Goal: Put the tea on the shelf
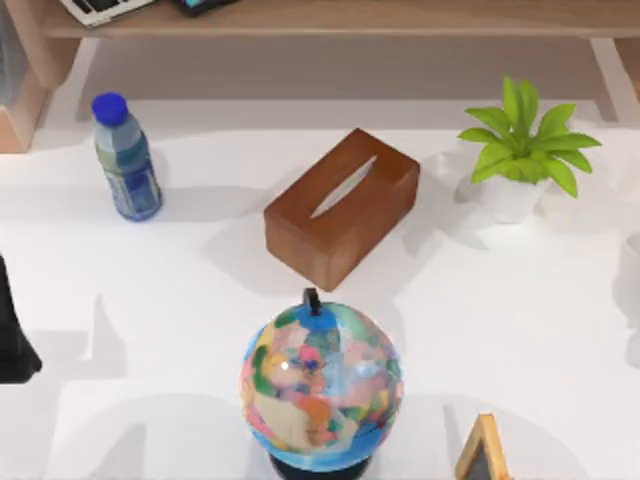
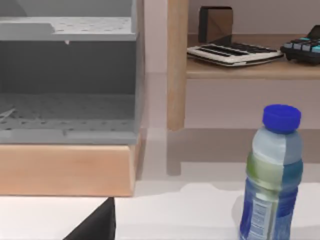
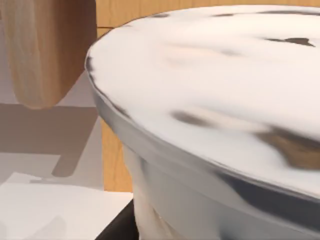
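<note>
Judging from the right wrist view, the tea (image 3: 215,100) sits right up against the right pincer (image 3: 119,226), so close that its pale domed top with dark smears and the curved wall below it loom directly ahead. Whether that pincer is wide, narrow or already closed on the container I cannot tell. Beyond the tea from the pincer stands a thick wooden side support (image 3: 47,55) of the shelf (image 1: 350,18), and the white tabletop (image 3: 35,210) lies beneath, so the container appears to be low beside the shelf's end, not yet on the board. The tea looks rigid, rounded and glossy, probably light for its bulk but likely slippery. A hold should go across the wall just under the overhanging edge of the top, squarely through the middle, never on the dome, where the pads would slide off. Kept upright, it should travel safely, since a tilted grip could let it twist out. The left pincer (image 2: 95,225) rests low over the table, with the blue-capped bottle (image 2: 272,175) ahead of it and the shelf beyond that. Its opening I cannot tell either.
</note>
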